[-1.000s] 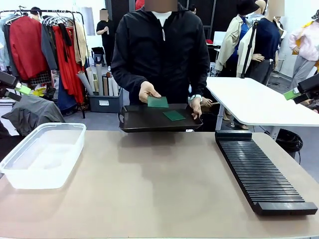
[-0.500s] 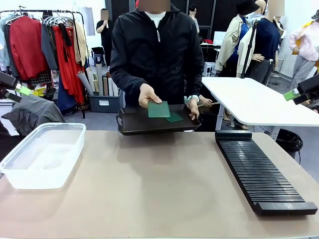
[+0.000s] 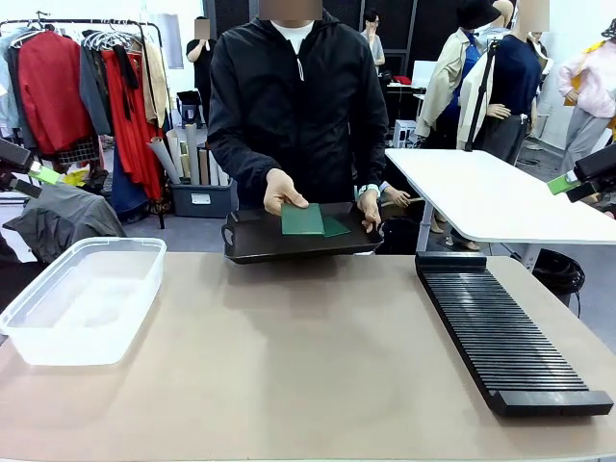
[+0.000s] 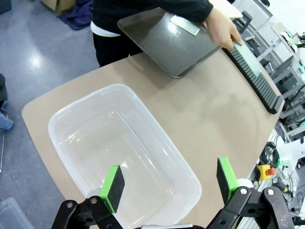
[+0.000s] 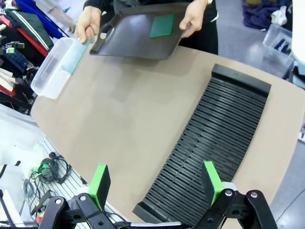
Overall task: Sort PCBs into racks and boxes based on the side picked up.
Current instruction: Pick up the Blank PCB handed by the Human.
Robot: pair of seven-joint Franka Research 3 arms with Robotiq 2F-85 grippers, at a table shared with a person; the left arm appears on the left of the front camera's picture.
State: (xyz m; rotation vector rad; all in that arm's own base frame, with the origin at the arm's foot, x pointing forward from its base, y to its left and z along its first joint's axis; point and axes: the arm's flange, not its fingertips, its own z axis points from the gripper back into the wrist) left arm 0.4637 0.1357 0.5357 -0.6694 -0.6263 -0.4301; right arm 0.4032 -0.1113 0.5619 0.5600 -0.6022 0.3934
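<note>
Nothing sorted yet: clear tub (image 3: 58, 346) near left and slotted rack (image 3: 500, 332) on the right both stand empty.
At the far side the person's hand (image 3: 284, 190) holds one PCB (image 3: 302, 219) by the black tray (image 3: 250, 252), where a second PCB (image 3: 336, 227) lies. The left gripper (image 4: 170, 181) and right gripper (image 5: 156, 183) gape wide, holding nothing.

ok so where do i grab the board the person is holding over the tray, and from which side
Take the PCB by its free lower edge, away from the person's hand pinching its top corner. It is thin and flat, a face tilted toward the robot, so probably come from the robot's side, above the black tray, closing on both faces.
</note>
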